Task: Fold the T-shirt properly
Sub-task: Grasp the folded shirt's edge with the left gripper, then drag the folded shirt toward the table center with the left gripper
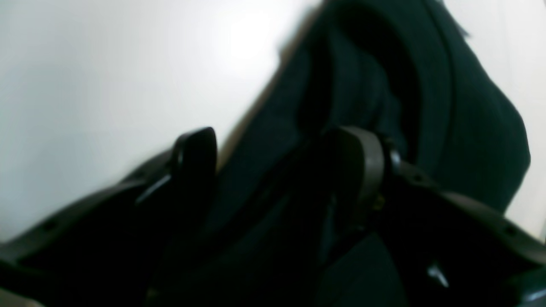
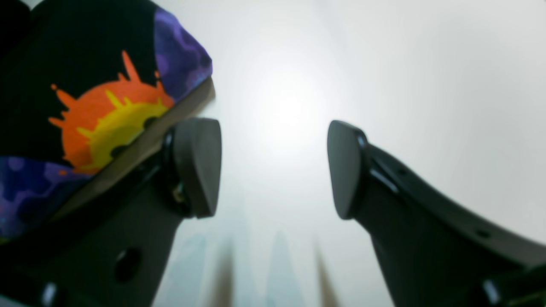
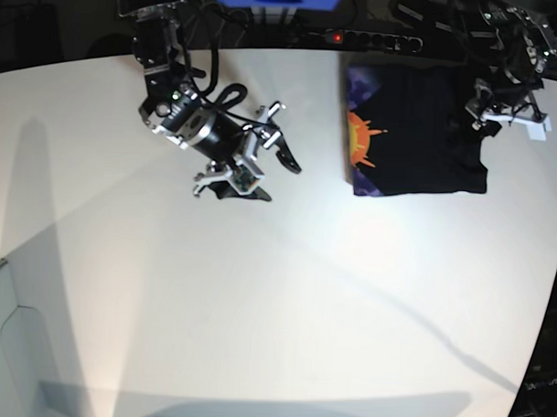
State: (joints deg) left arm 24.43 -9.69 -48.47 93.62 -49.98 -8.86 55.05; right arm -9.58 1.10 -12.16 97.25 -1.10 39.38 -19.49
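While the right gripper (image 3: 252,166) hangs spread and empty over bare table (image 3: 257,290) at the base view's left, the T-shirt (image 3: 418,131) lies folded well off toward the far right edge. Above its right end sits the left gripper (image 3: 511,111) (plainly the nearer arm), jaws apart with black cloth beneath them, clamping nothing.

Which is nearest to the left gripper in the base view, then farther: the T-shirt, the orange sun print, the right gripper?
1. T-shirt: directly below the left gripper, at the table's far corner.
2. Orange sun print: on the shirt's opposite edge.
3. Right gripper: well across the table, open over bare surface.
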